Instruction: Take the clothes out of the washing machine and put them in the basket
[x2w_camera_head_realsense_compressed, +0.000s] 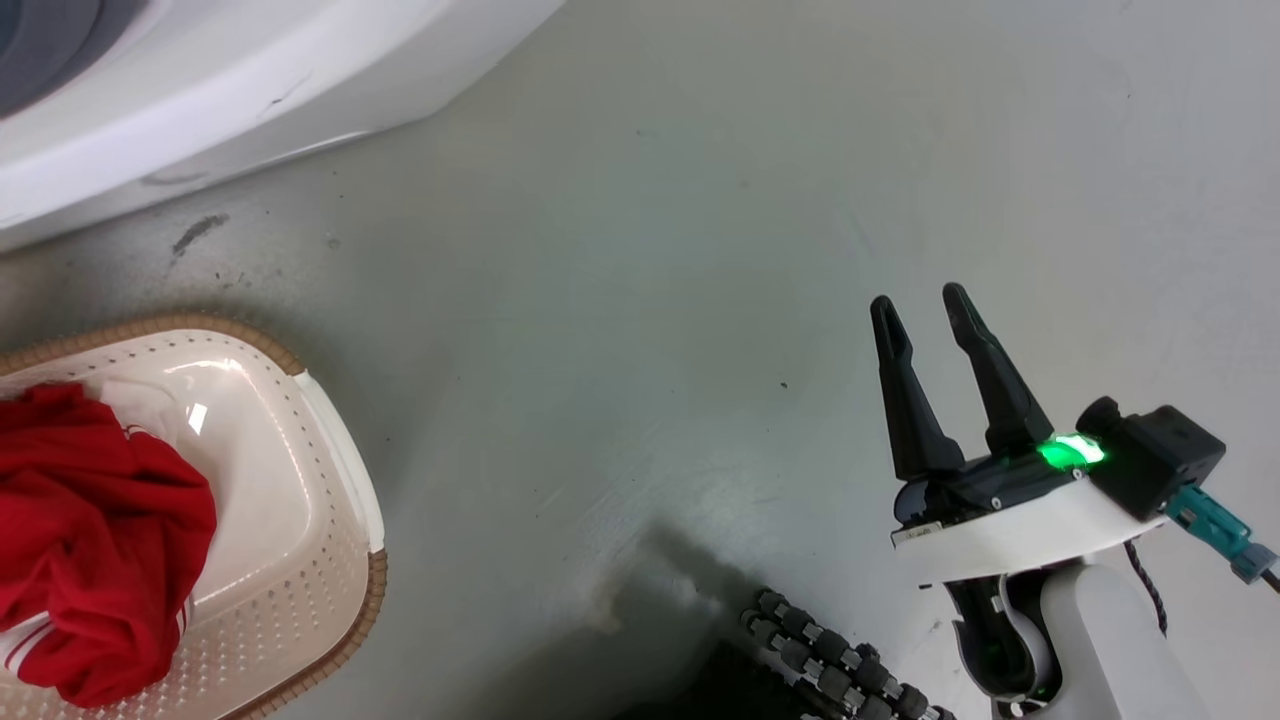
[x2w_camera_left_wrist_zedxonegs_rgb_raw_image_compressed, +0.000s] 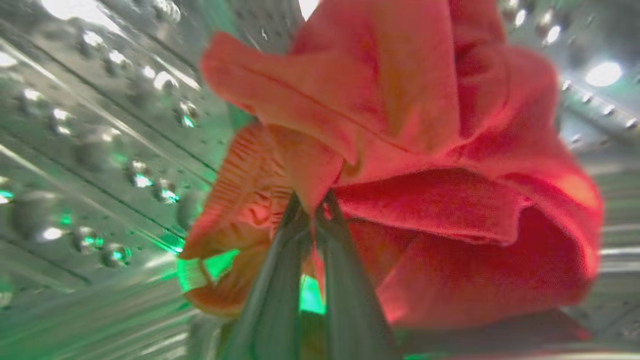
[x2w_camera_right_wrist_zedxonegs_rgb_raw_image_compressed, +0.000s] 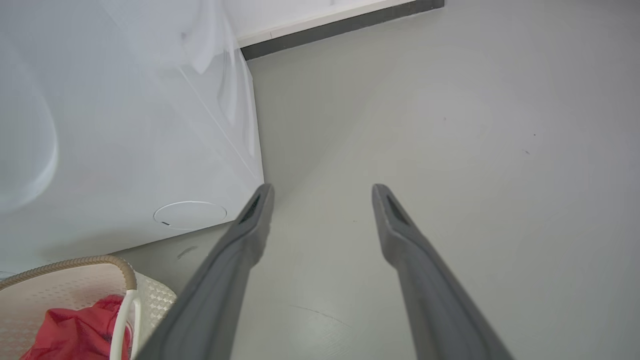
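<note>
Inside the dimpled steel drum of the washing machine (x2w_camera_left_wrist_zedxonegs_rgb_raw_image_compressed: 100, 125), my left gripper (x2w_camera_left_wrist_zedxonegs_rgb_raw_image_compressed: 312, 202) is shut on a fold of a bright red garment (x2w_camera_left_wrist_zedxonegs_rgb_raw_image_compressed: 430, 190) that bulges above and to the right of the fingers. The washing machine's white front (x2w_camera_head_realsense_compressed: 180, 90) runs across the upper left of the head view, its white body (x2w_camera_right_wrist_zedxonegs_rgb_raw_image_compressed: 125, 125) also in the right wrist view. The cream basket (x2w_camera_head_realsense_compressed: 290, 480) with a brown rim sits at the lower left, with red clothes (x2w_camera_head_realsense_compressed: 90, 540) piled in it. My right gripper (x2w_camera_head_realsense_compressed: 925, 305) hovers open over bare floor at the right, holding nothing.
Grey floor (x2w_camera_head_realsense_compressed: 650, 250) spreads between the basket and my right arm. A dark ribbed cable chain (x2w_camera_head_realsense_compressed: 830, 660) lies at the bottom centre. In the right wrist view, the basket (x2w_camera_right_wrist_zedxonegs_rgb_raw_image_compressed: 75, 290) with red cloth (x2w_camera_right_wrist_zedxonegs_rgb_raw_image_compressed: 80, 332) is at the lower left and a dark baseboard (x2w_camera_right_wrist_zedxonegs_rgb_raw_image_compressed: 340, 25) at the top.
</note>
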